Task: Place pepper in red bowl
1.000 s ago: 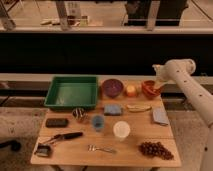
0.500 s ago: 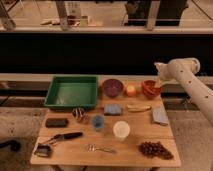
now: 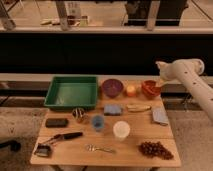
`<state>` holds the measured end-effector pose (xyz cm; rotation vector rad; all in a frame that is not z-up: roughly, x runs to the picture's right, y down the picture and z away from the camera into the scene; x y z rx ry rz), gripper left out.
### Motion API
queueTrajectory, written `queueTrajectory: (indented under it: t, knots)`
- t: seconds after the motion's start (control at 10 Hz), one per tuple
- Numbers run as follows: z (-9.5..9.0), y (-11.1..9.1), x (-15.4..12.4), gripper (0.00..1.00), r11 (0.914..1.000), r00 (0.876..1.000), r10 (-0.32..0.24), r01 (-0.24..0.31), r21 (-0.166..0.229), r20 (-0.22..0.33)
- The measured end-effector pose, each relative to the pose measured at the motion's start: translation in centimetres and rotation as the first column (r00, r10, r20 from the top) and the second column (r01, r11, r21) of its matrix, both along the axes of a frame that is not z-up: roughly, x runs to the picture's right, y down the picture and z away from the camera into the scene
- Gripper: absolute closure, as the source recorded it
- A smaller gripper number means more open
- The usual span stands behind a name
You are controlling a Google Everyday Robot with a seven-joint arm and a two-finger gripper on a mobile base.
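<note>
The red bowl (image 3: 150, 89) stands at the back right of the wooden table, right of the dark purple bowl (image 3: 112, 87). A small round orange-yellow thing (image 3: 131, 90), possibly the pepper, sits on the table between the two bowls. My gripper (image 3: 159, 83) hangs at the end of the white arm, just over the red bowl's right rim. What is inside the red bowl is hidden.
A green tray (image 3: 71, 92) sits at the back left. A banana (image 3: 137, 107), blue sponge (image 3: 112, 109), grey cloth (image 3: 160, 116), white cup (image 3: 121, 130), blue cup (image 3: 97, 121), grapes (image 3: 155, 149), fork (image 3: 100, 148) and brush (image 3: 65, 136) lie across the table.
The arm has stayed over the red bowl with only a slight shift. The objects on the table have not moved.
</note>
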<state>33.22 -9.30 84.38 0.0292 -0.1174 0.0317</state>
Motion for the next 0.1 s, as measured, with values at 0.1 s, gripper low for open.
queueTrajectory:
  t: [0.1]
  knots:
    - [-0.29, -0.08, -0.03, 0.20, 1.0000, 1.000, -0.003, 0.003, 0.007, 0.002]
